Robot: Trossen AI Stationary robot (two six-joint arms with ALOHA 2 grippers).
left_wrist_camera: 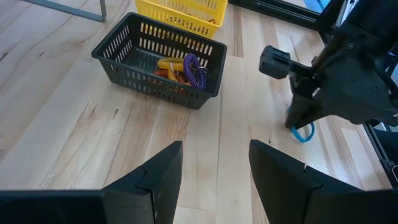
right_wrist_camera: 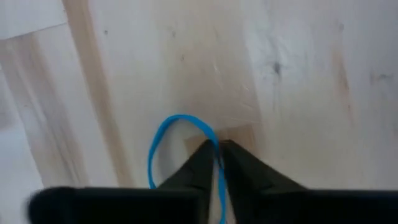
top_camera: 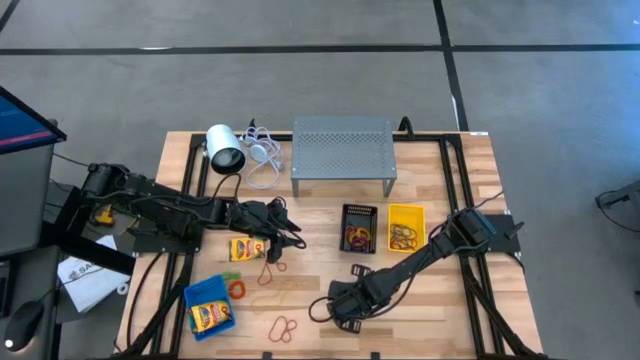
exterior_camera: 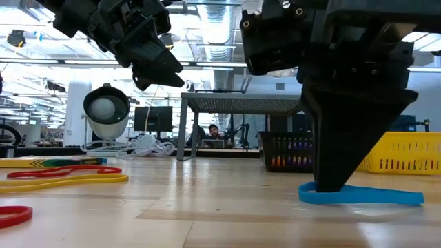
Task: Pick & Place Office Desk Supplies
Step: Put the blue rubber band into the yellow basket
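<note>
No readable text on the crayon boxes (top_camera: 247,249), print too small, white paper (top_camera: 80,275) beside the table, lettering illegible

Bright, even overhead light; the low view's ceiling lights (exterior_camera: 227,27) glare, and the right wrist view is soft.

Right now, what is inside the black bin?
The black bin holds a tangle of rubber bands: a purple coiled one, yellow and red-orange ones. The near wall covers the bottom, so how many bands lie there cannot be seen.
</note>
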